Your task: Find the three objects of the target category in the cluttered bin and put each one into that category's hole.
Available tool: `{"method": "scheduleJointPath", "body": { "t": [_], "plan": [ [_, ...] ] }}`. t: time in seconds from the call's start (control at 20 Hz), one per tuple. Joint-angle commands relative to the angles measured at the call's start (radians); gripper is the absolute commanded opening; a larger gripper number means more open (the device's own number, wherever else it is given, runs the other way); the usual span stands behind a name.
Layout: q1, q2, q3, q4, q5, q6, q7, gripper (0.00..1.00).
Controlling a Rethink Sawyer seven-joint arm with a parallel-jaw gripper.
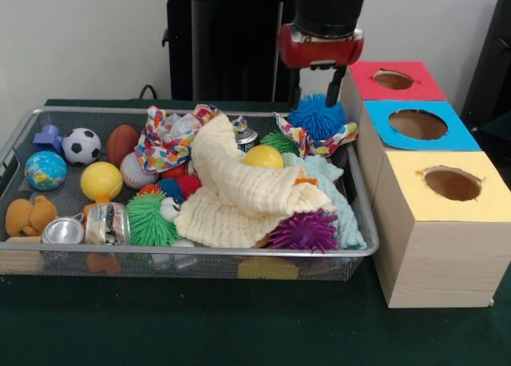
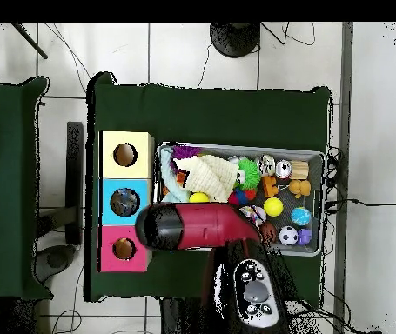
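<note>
The wire mesh bin [image 1: 200,255] is full of toys. One tan-brown plush animal [image 1: 28,216] lies at its front left corner; it also shows in the overhead view [image 2: 298,186]. I see no other plush animals; a cream cloth [image 1: 239,192] covers the middle. My gripper [image 1: 315,94] hangs over the bin's far right corner, open, its fingers on either side of the top of a blue spiky ball [image 1: 317,116]. The red-topped box's hole [image 1: 393,79] is just right of the gripper, also seen from overhead [image 2: 124,249]. In the overhead view the arm's end [image 2: 157,226] hides the gripper.
The blue-topped box [image 1: 417,125] and yellow-topped box [image 1: 452,184] stand in a row with the red one beside the bin. The bin holds balls, green [image 1: 148,220] and purple [image 1: 303,232] spiky balls, a patterned cloth [image 1: 164,142], a can [image 1: 106,223] and a wooden block [image 1: 20,258].
</note>
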Motion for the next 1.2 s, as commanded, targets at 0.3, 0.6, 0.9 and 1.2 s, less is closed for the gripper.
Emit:
{"method": "scheduleJointPath", "body": {
  "t": [0.3, 0.6, 0.9, 1.2],
  "plan": [
    [-0.211, 0.054, 0.272, -0.083, -0.208, 0.007, -0.275, 1.00],
    [-0.298, 0.039, 0.351, -0.050, -0.263, 0.027, -0.272, 1.00],
    [-0.344, 0.026, 0.407, -0.041, -0.320, 0.048, -0.290, 1.00],
    [-0.396, 0.047, 0.485, -0.084, -0.383, 0.109, -0.375, 1.00]
  ]
}}
